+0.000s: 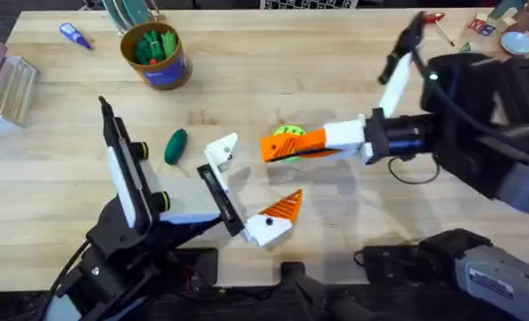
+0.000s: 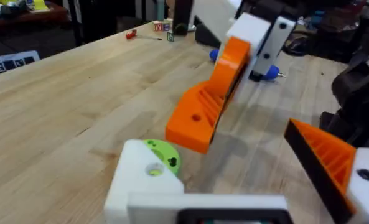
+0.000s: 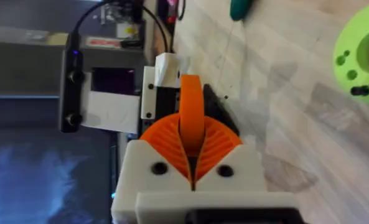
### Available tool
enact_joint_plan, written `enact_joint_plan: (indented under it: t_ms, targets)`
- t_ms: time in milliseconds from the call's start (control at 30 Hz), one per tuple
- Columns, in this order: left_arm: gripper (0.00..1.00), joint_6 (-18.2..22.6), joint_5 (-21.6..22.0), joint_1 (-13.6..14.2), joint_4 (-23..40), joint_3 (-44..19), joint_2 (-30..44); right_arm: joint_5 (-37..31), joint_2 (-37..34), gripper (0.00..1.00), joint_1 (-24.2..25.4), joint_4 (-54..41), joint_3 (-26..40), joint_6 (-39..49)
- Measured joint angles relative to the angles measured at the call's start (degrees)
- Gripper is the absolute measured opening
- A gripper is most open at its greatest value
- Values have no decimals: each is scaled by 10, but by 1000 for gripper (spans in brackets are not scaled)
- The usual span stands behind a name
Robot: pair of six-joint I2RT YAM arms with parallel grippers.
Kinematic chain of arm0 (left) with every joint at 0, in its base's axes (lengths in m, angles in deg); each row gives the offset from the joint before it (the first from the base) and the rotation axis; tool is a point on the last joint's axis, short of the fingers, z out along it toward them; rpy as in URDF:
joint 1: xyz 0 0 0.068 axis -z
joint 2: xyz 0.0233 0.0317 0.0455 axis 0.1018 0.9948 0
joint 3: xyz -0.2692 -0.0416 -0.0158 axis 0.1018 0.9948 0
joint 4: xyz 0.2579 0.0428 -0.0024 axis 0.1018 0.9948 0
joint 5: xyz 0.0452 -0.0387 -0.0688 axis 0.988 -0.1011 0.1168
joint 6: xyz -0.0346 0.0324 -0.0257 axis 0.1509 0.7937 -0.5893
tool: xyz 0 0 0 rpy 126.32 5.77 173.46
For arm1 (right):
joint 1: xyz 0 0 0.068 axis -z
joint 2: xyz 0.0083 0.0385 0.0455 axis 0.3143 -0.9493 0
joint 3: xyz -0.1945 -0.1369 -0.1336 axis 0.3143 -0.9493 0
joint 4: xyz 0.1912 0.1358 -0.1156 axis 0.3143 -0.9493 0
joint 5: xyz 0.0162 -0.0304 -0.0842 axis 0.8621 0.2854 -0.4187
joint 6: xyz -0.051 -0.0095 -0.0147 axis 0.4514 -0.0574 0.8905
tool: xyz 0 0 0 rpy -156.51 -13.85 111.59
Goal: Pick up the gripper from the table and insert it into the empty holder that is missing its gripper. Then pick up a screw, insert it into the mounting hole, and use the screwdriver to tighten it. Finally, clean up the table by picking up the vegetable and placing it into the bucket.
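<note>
- Overhead: the right gripper (image 1: 304, 143) is clamped on the loose gripper finger (image 1: 273, 149), holding it above the table and over a lime-green disc (image 1: 289, 132). The left gripper (image 1: 251, 178) lies spread wide. One side carries an orange finger and the other is the bare white holder (image 1: 221, 152). I'd say the insertion step is in hand. The vegetable (image 1: 175, 145) is on the table beside the holder, and the bucket (image 1: 157, 55) stands well apart at the far side.
- Left wrist: the loose piece hangs tilted just beyond the holder (image 2: 144, 180), not touching it. Next it needs lining up with the holder's slot and sliding in. Something blue (image 2: 268, 71) is half hidden behind the right gripper; I can't tell what it is.
- Right wrist: the orange pads (image 3: 218, 146) pinch the piece edge-on. The holder's slot is hard to make out.
</note>
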Motion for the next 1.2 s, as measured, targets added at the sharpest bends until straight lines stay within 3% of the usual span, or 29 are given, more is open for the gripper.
enact_joint_plan:
  t_ms: [233,467,1200]
  targets:
    - [986,0,0,0,0,0,0,66,-102,11,-7,118,0,-81]
    - [986,0,0,0,0,0,0,84,-138,11,-47,226,0,-150]
    - [987,0,11,0,0,0,0,86,-176,10,-93,239,25,-186]
